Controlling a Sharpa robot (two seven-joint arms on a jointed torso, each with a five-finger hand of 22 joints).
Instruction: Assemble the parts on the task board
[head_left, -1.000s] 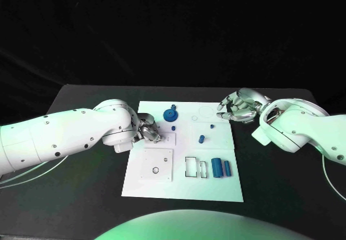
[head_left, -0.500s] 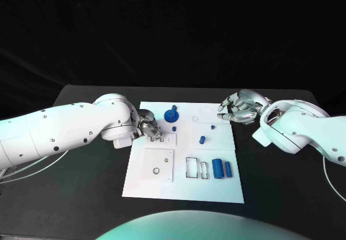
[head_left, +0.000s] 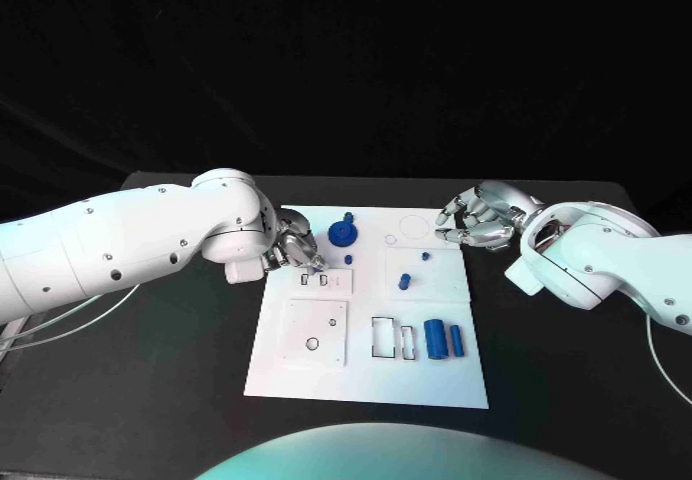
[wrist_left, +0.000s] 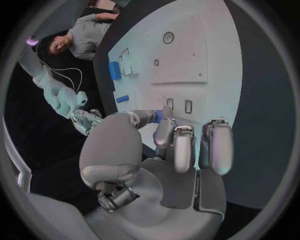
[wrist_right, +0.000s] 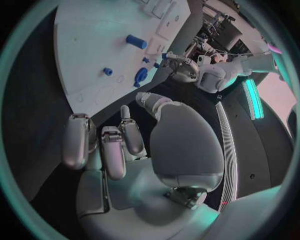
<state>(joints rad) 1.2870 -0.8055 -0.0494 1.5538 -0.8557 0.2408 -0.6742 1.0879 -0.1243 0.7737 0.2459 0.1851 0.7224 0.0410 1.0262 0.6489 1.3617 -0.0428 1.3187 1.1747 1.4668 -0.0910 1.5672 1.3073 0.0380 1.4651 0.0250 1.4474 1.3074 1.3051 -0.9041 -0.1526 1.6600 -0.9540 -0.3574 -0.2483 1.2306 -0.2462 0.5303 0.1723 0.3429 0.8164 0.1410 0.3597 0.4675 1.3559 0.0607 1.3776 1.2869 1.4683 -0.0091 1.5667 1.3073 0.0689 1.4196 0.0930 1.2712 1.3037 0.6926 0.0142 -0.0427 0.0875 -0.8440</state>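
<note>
Your left hand (head_left: 293, 251) sits at the board's 10 o'clock edge with a small blue part (wrist_left: 159, 116) pinched between thumb and fingertip, just above the 2 little rectangular slots (head_left: 316, 281). Your right hand (head_left: 476, 220) hovers off the task board (head_left: 433, 385) at 2 o'clock, fingers loosely curled and apart, holding nothing. The other parts lie on the board: a round blue knob (head_left: 342, 233) near 12, a small peg (head_left: 405, 279) at the centre, and 2 blue cylinders (head_left: 443, 337) toward 4. They look like light, rigid, smooth plastic, so they will likely slip or tip under a heavy squeeze. Take each by its sides, at mid-length, with fingertips only.
</note>
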